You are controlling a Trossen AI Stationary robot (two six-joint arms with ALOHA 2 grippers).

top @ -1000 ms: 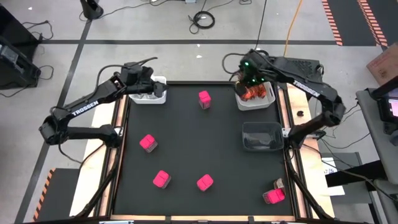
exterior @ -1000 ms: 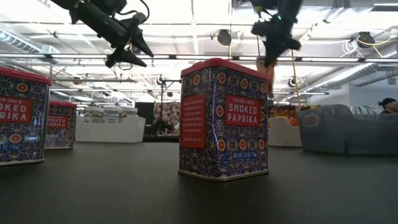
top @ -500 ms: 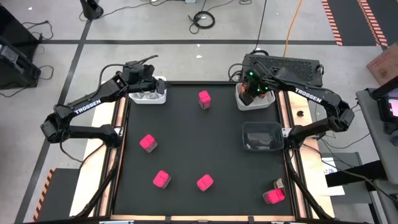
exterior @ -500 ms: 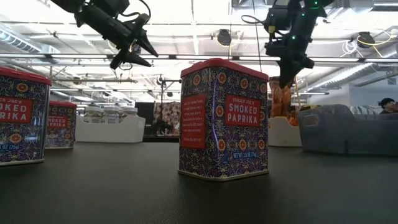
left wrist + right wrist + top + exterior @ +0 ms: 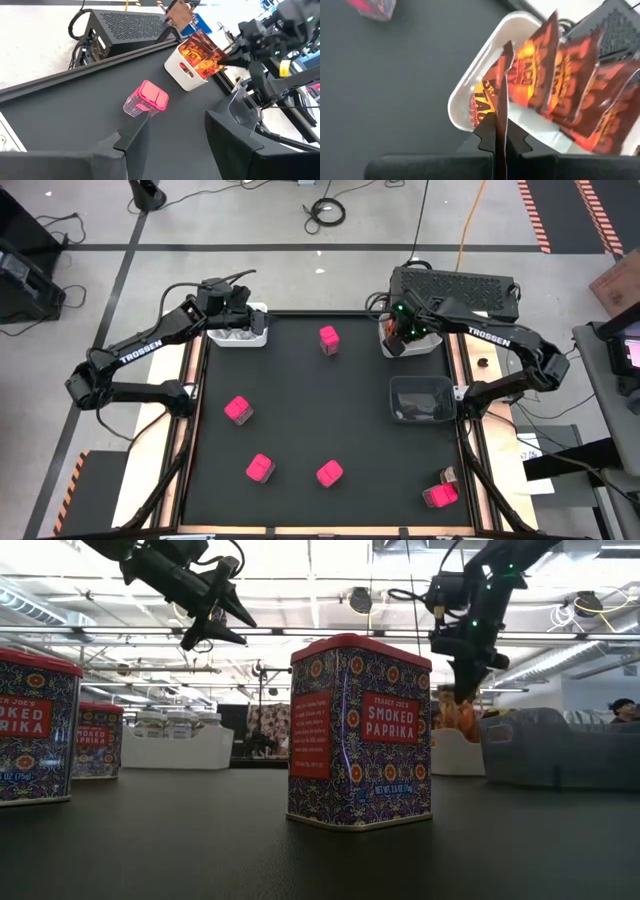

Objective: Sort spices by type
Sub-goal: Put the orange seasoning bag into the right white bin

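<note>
A sachet (image 5: 501, 95) is pinched edge-on in the right pincer (image 5: 499, 134), held just above the white bin (image 5: 432, 346) at the far right of the worktop (image 5: 330, 410). Other sachets (image 5: 570, 85) are stood upright in that bin, packed close. The left pincer (image 5: 175, 131) is spread, empty, hung over the jar bin (image 5: 258, 338), well apart from the white bin across the worktop's far edge. Pink boxes lie loose: one (image 5: 328, 338) between the two bins, three (image 5: 238, 409) (image 5: 259, 468) (image 5: 329, 473) further toward the near edge, one (image 5: 439, 495) at the near right corner. A dark bin (image 5: 418, 398), just nearer than the white bin, looks empty.

Risks, judged: if let go too high or off-centre, the sachet could catch on neighbours, tip over the rim & land on the worktop. Crinkly foil could cling to a pad on release & be dragged out w/ the pincer. A deeper push could crush or topple the upright sachets.
</note>
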